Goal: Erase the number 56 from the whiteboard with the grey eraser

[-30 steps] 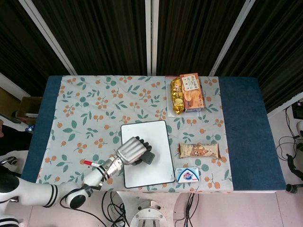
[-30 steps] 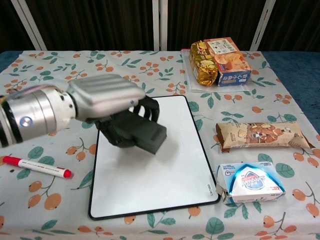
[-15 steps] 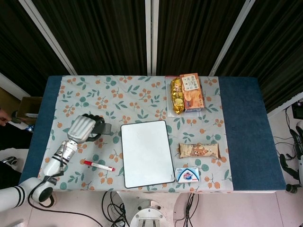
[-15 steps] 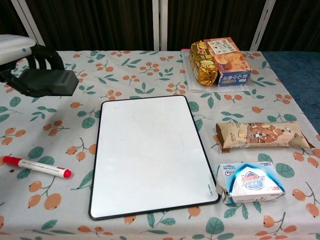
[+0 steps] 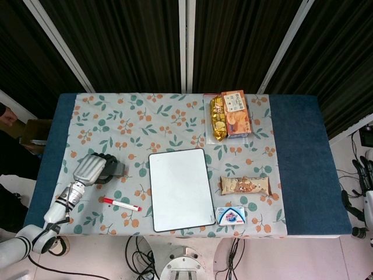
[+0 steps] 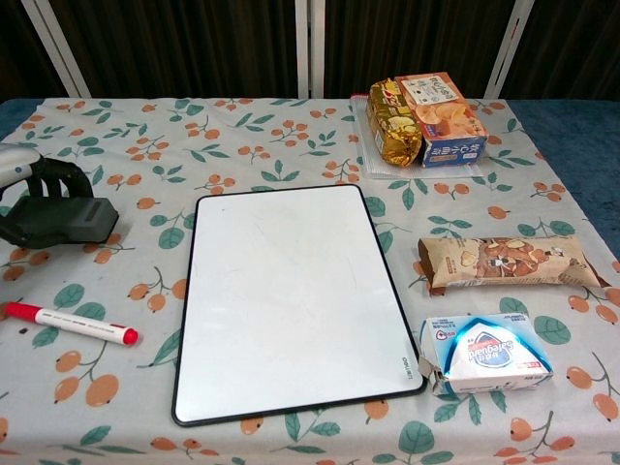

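The whiteboard (image 5: pixel 181 189) (image 6: pixel 290 296) lies at the table's front centre, its white face blank with no number showing. My left hand (image 5: pixel 91 169) (image 6: pixel 29 174) is left of the board, low over the cloth, and grips the grey eraser (image 5: pixel 114 170) (image 6: pixel 60 221). In the chest view the eraser sits on or just above the cloth at the left edge, the fingers curled over its top. My right hand appears at the right edge of the head view.
A red marker (image 5: pixel 122 204) (image 6: pixel 70 324) lies on the cloth in front of my left hand. Right of the board lie a snack bar (image 5: pixel 245 185) (image 6: pixel 508 262) and a box of soap. Snack packs (image 5: pixel 229 115) (image 6: pixel 426 120) stand behind the board.
My left hand carried the eraser off the whiteboard to the left, then came down and nearer the front edge, beside the marker. The board's face stays blank.
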